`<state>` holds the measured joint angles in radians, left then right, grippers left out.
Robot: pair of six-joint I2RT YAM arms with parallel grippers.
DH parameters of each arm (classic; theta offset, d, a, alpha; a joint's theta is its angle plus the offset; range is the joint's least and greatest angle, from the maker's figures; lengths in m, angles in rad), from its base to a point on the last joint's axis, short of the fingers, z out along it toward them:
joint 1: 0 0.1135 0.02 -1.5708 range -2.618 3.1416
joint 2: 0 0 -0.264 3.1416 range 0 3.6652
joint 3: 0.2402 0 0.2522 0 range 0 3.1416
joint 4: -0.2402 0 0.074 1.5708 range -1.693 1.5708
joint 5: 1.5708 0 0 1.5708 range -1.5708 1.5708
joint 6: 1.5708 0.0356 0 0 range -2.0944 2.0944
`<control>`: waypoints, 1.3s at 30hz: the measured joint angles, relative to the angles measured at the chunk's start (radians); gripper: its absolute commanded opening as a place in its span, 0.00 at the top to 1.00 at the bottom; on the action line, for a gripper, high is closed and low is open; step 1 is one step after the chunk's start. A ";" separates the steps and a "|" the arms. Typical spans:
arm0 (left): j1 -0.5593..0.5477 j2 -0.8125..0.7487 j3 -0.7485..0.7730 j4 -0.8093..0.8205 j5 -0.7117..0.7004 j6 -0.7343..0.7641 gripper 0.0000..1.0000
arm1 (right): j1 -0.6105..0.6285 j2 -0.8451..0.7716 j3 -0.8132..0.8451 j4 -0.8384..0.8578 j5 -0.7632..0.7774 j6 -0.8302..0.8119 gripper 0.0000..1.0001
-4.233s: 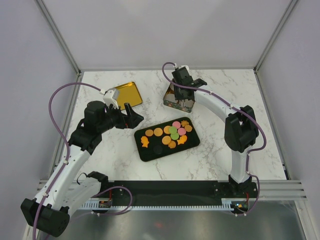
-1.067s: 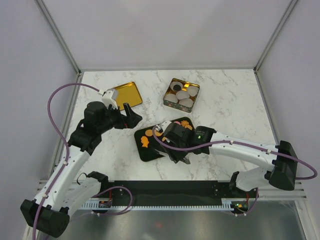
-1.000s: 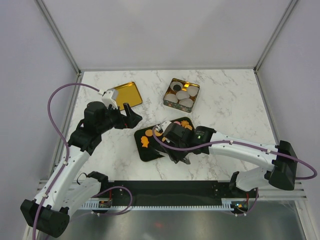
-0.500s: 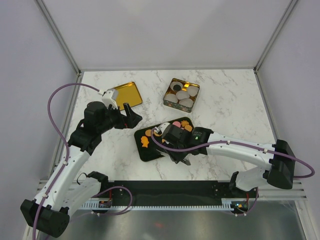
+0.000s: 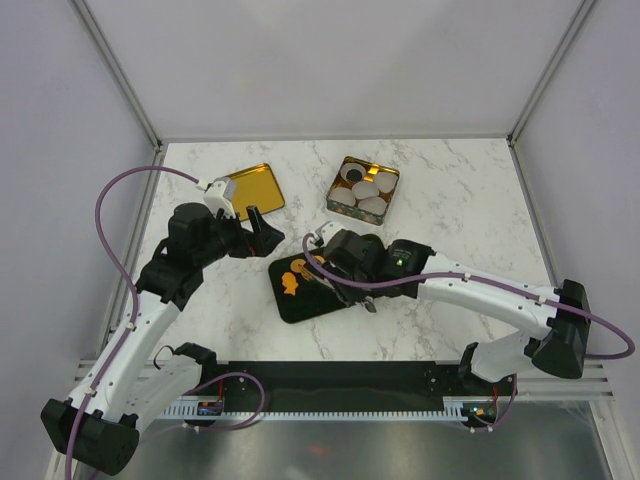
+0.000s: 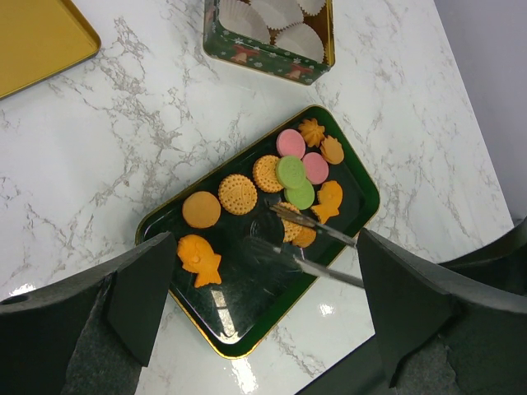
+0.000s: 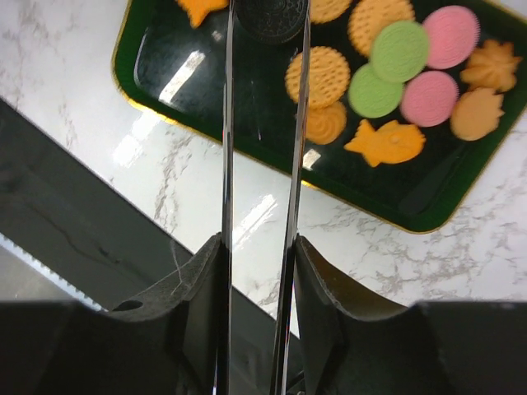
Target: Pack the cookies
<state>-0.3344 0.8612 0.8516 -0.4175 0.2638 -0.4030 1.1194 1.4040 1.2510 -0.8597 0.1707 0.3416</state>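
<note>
Cookies (image 6: 290,172) in orange, pink and green lie on a dark green tray (image 5: 300,305), with an orange fish-shaped one (image 6: 198,257) at its left end. My right gripper (image 5: 345,268) is shut on metal tongs (image 7: 292,148) over the tray. The tongs' two tips hold a dark round cookie (image 7: 272,18), which also shows in the left wrist view (image 6: 268,228); my arm hides it in the top view. My left gripper (image 5: 262,232) is open and empty, hovering left of the tray.
An open green tin (image 5: 362,187) with pale cup liners (image 6: 300,37) stands behind the tray. Its gold lid (image 5: 250,190) lies at the back left. A black rail runs along the table's near edge.
My right arm swung from the tin to the tray. In the last half second its gripper shifted toward the far side with the tongs. The left arm has not moved.
</note>
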 measured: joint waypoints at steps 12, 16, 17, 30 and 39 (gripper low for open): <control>0.000 0.000 0.000 0.000 0.000 0.000 0.01 | -0.396 0.160 0.225 0.068 0.167 -0.025 0.71; 0.000 -0.002 0.000 0.000 0.000 0.000 0.01 | -0.535 0.272 0.302 0.124 0.210 -0.027 0.72; 0.000 -0.002 0.000 0.000 -0.001 0.000 0.01 | -0.566 0.301 0.313 0.140 0.212 -0.027 0.72; 0.000 -0.013 0.000 0.000 -0.002 0.000 0.01 | -0.691 0.489 0.409 0.195 0.174 -0.034 0.72; 0.000 -0.013 0.000 0.000 -0.002 0.000 0.02 | -0.690 0.460 0.369 0.217 0.139 -0.039 0.73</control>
<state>-0.3340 0.8482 0.8516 -0.4179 0.2623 -0.4030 0.4290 1.8637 1.6196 -0.6430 0.3096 0.3023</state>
